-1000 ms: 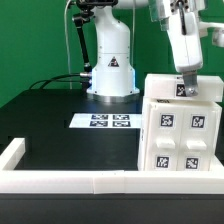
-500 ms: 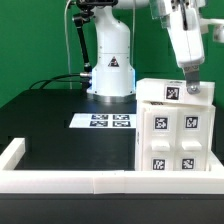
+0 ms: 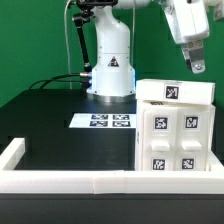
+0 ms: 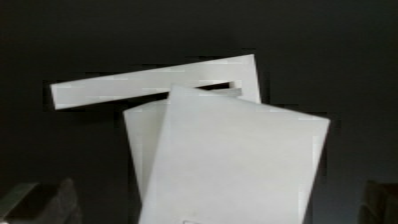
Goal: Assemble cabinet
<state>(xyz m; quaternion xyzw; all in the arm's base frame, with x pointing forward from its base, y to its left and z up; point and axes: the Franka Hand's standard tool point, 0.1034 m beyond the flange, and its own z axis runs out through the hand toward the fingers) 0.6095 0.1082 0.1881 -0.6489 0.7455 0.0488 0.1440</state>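
The gripper (image 3: 197, 66) hung empty above the cabinet (image 3: 176, 135), jaws spread wide, and I reckoned its seemingly loose, slightly skewed top panel (image 3: 176, 91) could slide off if nudged.

The arm (image 3: 183, 25) hangs high, jaws spread apart.

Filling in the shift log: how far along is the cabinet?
Done: the cabinet stands upright with a tagged panel lying on top. In hand: nothing; the gripper hangs open above it. Left: probably seating that panel, which looks skewed in the wrist view.
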